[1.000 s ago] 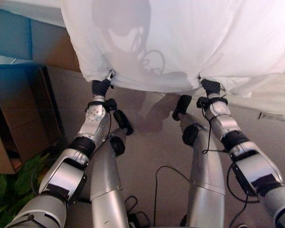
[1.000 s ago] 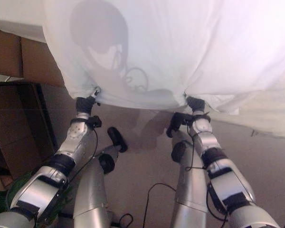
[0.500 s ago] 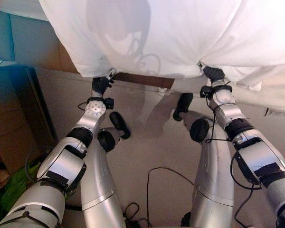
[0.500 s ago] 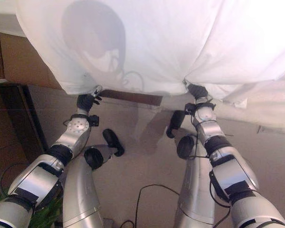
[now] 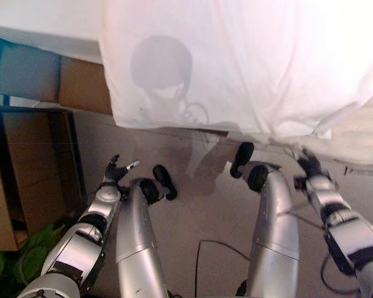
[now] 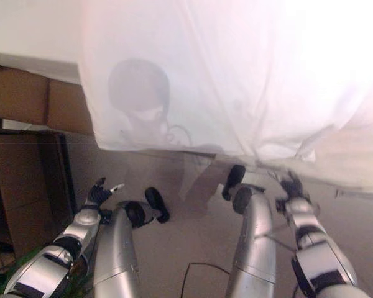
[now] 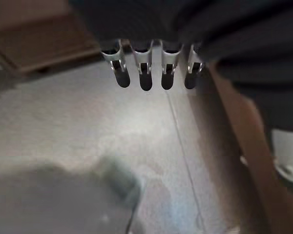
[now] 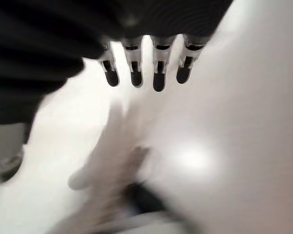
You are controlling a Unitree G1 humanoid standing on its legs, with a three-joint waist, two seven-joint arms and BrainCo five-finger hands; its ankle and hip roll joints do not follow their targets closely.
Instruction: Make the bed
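Both hands spread below sheet

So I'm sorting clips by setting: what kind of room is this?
Probably a bedroom: a white sheet hangs over a bed's edge above a beige floor, with a nightstand and a green plant beside it.

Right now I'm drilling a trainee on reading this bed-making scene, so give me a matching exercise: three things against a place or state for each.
Things:
1. left hand
2. right hand
3. white sheet

Place or state:
A. drapes over the bed's edge toward the floor
B. open, above the floor beside the brown nightstand
C. open, just below the sheet's hanging hem

Pairs: 1-B, 2-C, 3-A
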